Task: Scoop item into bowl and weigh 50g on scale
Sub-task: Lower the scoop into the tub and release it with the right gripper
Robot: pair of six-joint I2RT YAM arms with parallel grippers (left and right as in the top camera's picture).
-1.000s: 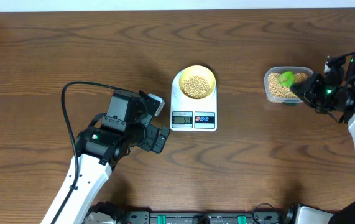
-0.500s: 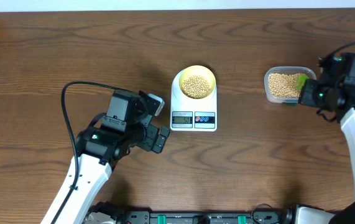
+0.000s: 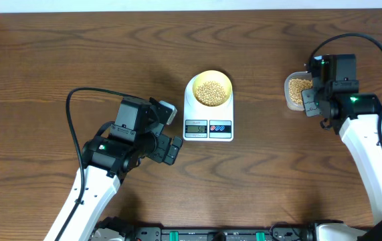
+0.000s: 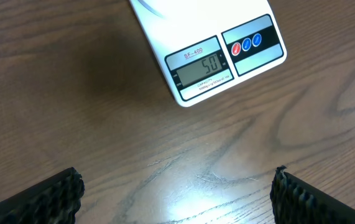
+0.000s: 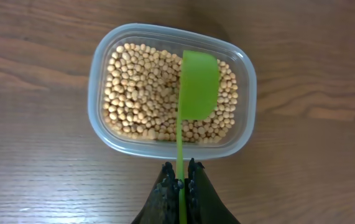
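Fingers (image 5: 160, 200) of the right gripper (image 5: 180, 182) pinch the handle of the green scoop (image 5: 197, 84), blade bare over the beans (image 5: 137, 93) in the clear tub (image 5: 94, 93), likely since the bowl (image 3: 227, 84) on the scale (image 4: 165, 18) needs no more: its display (image 4: 201, 66) reads 50. Left gripper (image 4: 176, 186) hangs spread, empty, above brown wood-grain table (image 3: 43, 53); a pale strip (image 3: 191, 5) edges the far side

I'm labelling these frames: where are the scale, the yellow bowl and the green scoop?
scale (image 4: 201, 65), left wrist view, on its display.
yellow bowl (image 3: 211, 73), overhead view, on its far rim.
green scoop (image 5: 199, 84), right wrist view, on its blade.
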